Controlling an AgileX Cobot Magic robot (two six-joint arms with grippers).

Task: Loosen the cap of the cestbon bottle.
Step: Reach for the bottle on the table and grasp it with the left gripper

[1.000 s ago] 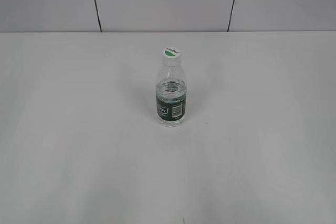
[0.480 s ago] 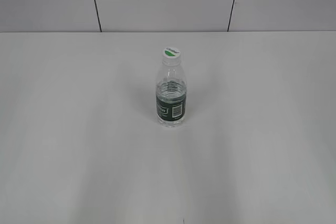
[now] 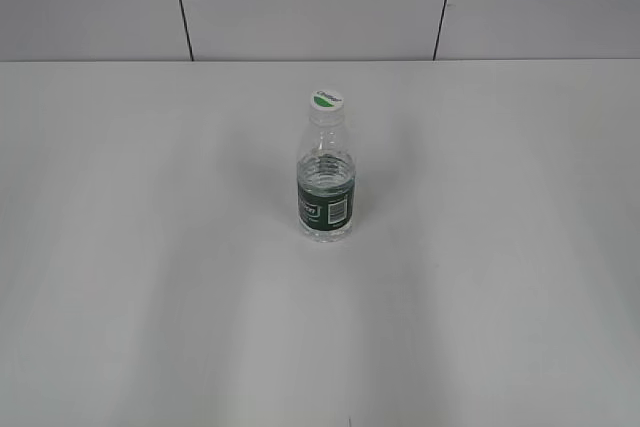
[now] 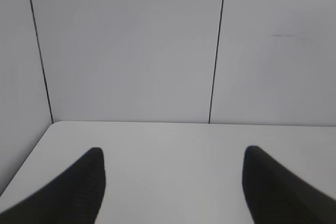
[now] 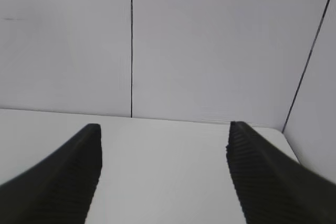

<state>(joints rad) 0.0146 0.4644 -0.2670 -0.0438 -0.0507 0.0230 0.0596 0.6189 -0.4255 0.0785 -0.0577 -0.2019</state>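
The cestbon bottle [image 3: 326,192] stands upright in the middle of the white table in the exterior view, clear with a dark green label. Its white cap [image 3: 326,99] with a green mark sits on the neck. Neither arm shows in the exterior view. In the left wrist view my left gripper [image 4: 173,153] is open and empty over bare table. In the right wrist view my right gripper [image 5: 164,129] is open and empty over bare table. The bottle does not show in either wrist view.
The white table [image 3: 150,277] runs to a panelled grey wall [image 3: 310,2] at the back. The left wrist view shows a side wall panel [image 4: 21,77] at the left, the right wrist view one at the right [image 5: 315,93].
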